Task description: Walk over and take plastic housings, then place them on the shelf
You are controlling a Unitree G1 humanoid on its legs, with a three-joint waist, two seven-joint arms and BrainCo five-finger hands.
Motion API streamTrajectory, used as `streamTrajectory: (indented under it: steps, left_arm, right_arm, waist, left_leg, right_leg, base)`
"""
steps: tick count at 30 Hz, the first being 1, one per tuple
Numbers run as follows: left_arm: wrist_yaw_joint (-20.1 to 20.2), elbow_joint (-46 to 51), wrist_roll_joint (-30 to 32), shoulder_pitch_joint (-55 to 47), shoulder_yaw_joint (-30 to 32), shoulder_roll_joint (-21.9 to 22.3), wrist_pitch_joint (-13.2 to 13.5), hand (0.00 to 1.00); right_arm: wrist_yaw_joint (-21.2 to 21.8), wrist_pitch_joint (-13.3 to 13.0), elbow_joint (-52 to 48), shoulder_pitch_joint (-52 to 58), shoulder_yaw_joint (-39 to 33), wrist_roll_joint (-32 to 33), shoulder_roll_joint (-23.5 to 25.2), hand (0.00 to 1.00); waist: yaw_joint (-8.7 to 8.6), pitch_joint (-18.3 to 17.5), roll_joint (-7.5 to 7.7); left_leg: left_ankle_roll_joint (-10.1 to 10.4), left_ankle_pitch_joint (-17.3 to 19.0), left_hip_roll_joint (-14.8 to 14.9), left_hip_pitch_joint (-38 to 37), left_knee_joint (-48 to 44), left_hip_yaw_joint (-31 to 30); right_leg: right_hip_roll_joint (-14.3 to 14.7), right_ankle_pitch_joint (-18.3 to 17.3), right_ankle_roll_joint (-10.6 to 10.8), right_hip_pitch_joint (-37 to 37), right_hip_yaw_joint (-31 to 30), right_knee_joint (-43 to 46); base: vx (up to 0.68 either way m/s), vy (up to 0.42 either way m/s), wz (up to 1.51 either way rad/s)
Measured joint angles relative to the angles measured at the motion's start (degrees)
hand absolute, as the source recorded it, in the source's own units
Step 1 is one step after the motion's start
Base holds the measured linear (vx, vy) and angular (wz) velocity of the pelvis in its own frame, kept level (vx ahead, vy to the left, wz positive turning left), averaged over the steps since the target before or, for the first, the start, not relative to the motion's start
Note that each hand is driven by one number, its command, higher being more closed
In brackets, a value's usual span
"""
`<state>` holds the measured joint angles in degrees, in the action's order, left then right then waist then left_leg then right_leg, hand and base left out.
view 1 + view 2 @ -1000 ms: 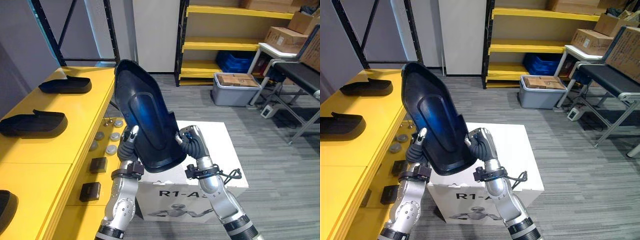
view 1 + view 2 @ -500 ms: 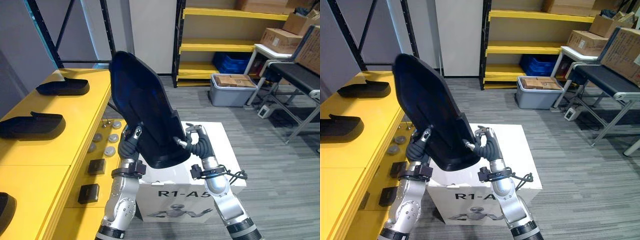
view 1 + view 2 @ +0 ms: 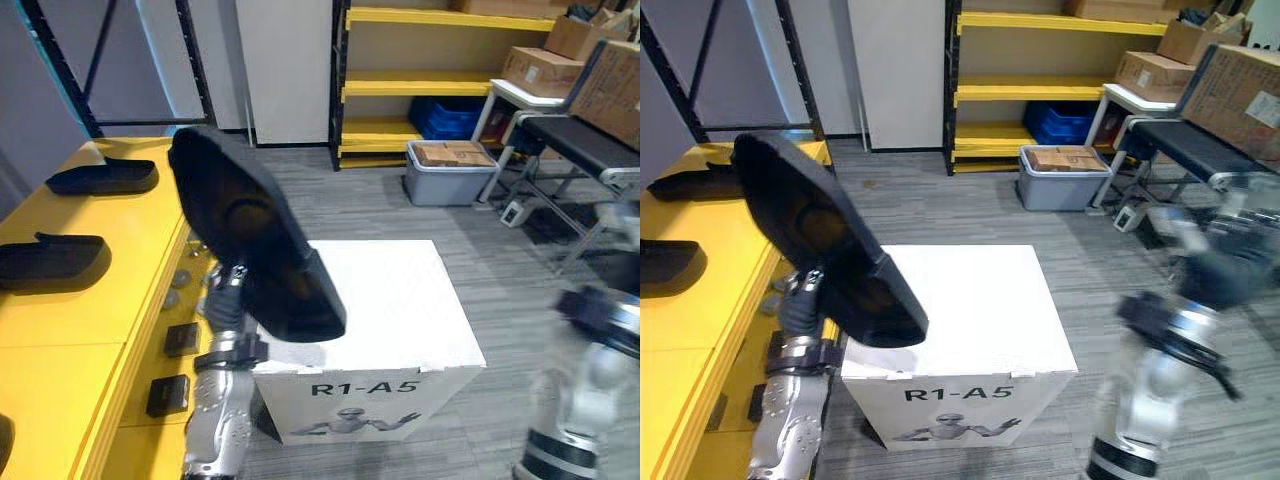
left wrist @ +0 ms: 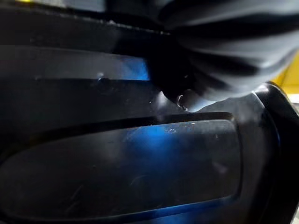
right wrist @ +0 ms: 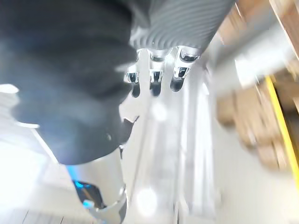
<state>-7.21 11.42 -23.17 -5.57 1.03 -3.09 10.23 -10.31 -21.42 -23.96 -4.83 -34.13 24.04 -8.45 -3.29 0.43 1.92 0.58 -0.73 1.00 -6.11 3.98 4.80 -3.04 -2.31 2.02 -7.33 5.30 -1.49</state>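
I am carrying one plastic housing [image 3: 250, 240] toward the yellow shelf [image 3: 90, 330] at the left of the frame. My left hand [image 3: 802, 300] is gripping it low down, with fingers curled onto its edge. The housing is sticking up and leaning toward the upper left, above the near corner of the white box [image 3: 390, 300]. My right hand [image 5: 180, 70] is hanging out at the right side of the frame, well apart from the housing. Its fingers are loose and holding nothing.

I think putting it down is the next step. I am going to need to turn left and lay it flat on a bare bit of yellow, near the other housings [image 3: 55, 262] lying there.

The housing is hard, black and shiny. It is long and curved like a shell, with a smooth raised panel that is glinting blue. It is big for one hand, so I am guessing it could tip.
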Motion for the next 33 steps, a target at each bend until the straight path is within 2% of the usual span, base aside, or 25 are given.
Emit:
streamTrajectory:
  steps: [2, 4, 6, 9, 10, 13, 18, 20, 23, 30, 33]
  left_arm:
    - [-0.13, 1.6, 1.73, -1.56, 1.19, 0.16, 0.04, 1.0]
    - [-0.1, 3.54, 3.1, -3.24, 1.77, 0.26, 0.09, 1.0]
    - [-0.22, 5.49, 4.51, -5.53, 2.51, 0.3, 0.19, 1.0]
    - [-0.23, 8.22, 5.98, -9.54, 3.28, 0.51, 0.27, 1.0]
    - [-0.19, 8.88, 6.41, -10.27, 3.28, 0.7, 0.28, 1.0]
    - [0.04, 11.69, 6.59, -12.6, 3.24, 2.06, 0.36, 1.0]
    - [1.45, 12.88, 6.59, -12.94, 2.02, 3.13, 0.36, 1.0]
    - [2.25, 12.89, 6.6, -12.97, 1.13, 3.43, 0.35, 1.0]
    - [2.66, 12.89, 6.65, -12.96, -0.32, 3.97, 0.33, 1.0]
    - [2.88, 11.6, 7.79, -12.45, -3.79, 4.82, 0.28, 1.0]
    - [2.88, 9.31, 8.86, -11.81, -5.4, 4.75, 0.21, 1.0]
  right_arm:
    - [-1.24, -0.75, 4.43, 3.9, -4.29, 1.4, -0.16, 0.0]
    - [-2.23, -0.62, 10.7, 8.01, -5.36, 1.37, -0.14, 0.0]
    - [-3.08, 1.35, 18.41, 13.8, -5.27, 1.33, 0.94, 0.0]
    - [-2.6, 5.34, 23.95, 20.88, -5.15, 0.0, 5.42, 0.0]
    - [-2.18, 5.86, 25.16, 22.26, -5.05, -0.4, 6.34, 0.0]
    - [-0.08, 8.76, 31.45, 27.28, -1.35, -0.42, 10.28, 0.0]
    - [8.7, 13.55, 44.4, 31.07, 9.5, -3.05, 13.69, 0.0]
    - [11.19, 14.51, 49.4, 31.31, 12.41, -4.19, 13.83, 0.0]
    - [12.92, 15.42, 55.45, 29.94, 13.18, -5.38, 13.77, 0.0]
    - [13.92, 16.38, 65.76, 26.34, 16.41, -8.35, 11.98, 0.0]
    - [14.35, 16.41, 67.65, 25.19, 17.63, -9.91, 11.15, 0.0]
  waist:
    - [-0.76, 0.05, -0.13]
    - [-1.41, 0.0, -0.21]
    - [-1.49, 0.13, -0.64]
    - [-1.48, 0.03, -1.78]
    - [-1.44, -0.03, -1.9]
    - [-1.4, -0.07, -2.04]
    - [-1.14, -0.1, -1.99]
    - [-0.45, -0.47, -1.76]
    - [0.42, -0.73, -1.58]
    - [2.04, -1.37, -1.25]
    - [2.11, -1.65, -0.54]
  left_leg:
    - [0.01, 0.22, 0.05, 0.24, -0.01, 0.06]
    - [0.01, 0.32, 0.07, 0.86, -0.07, 0.14]
    - [0.03, 0.51, 0.14, 1.02, -0.07, 0.9]
    - [0.11, 1.68, 0.45, 0.86, -1.02, 2.33]
    - [0.13, 1.91, 0.55, 0.84, -1.26, 2.77]
    - [0.28, 3.35, 1.25, 0.71, -3.18, 4.44]
    - [0.57, 5.34, 1.66, 0.19, -5.39, 6.0]
    - [0.58, 5.43, 1.65, -0.03, -5.36, 5.98]
    - [0.55, 5.39, 1.55, 0.01, -5.3, 5.79]
    - [0.37, 4.72, 0.83, 0.52, -5.13, 4.02]
    - [0.3, 4.21, 0.36, 0.9, -5.12, 2.67]
  right_leg:
    - [-0.04, -0.06, 0.09, 0.29, -0.04, -0.01]
    - [-0.03, -0.06, 0.09, 0.98, -0.14, 0.02]
    - [0.0, -0.06, 0.09, 1.49, -0.98, 0.1]
    - [0.08, -0.21, 0.3, 1.57, -2.05, 0.41]
    - [0.12, -0.25, 0.35, 1.59, -2.3, 0.53]
    - [0.39, -0.78, 1.0, 1.5, -3.54, 1.94]
    - [0.44, -2.2, 0.73, 1.45, -4.75, 4.51]
    - [0.41, -2.52, 0.89, 1.45, -4.69, 5.06]
    - [0.34, -2.53, 0.88, 1.44, -4.52, 5.04]
    - [-0.28, -2.56, 0.9, 1.22, -2.73, 4.89]
    - [-0.68, -2.56, 0.89, 1.13, -1.31, 4.89]
  base:
    - [0.0, 0.0, 0.0]
    - [0.0, -0.003, -0.03]
    - [-0.01, -0.002, -0.15]
    - [0.01, 0.005, -0.23]
    - [0.03, 0.003, -0.23]
    - [0.02, -0.003, -0.24]
    - [-0.04, 0.0, -0.15]
    - [-0.02, -0.003, 0.01]
    - [0.0, -0.002, 0.01]
    - [0.0, -0.004, 0.14]
    - [-0.03, -0.006, 0.21]
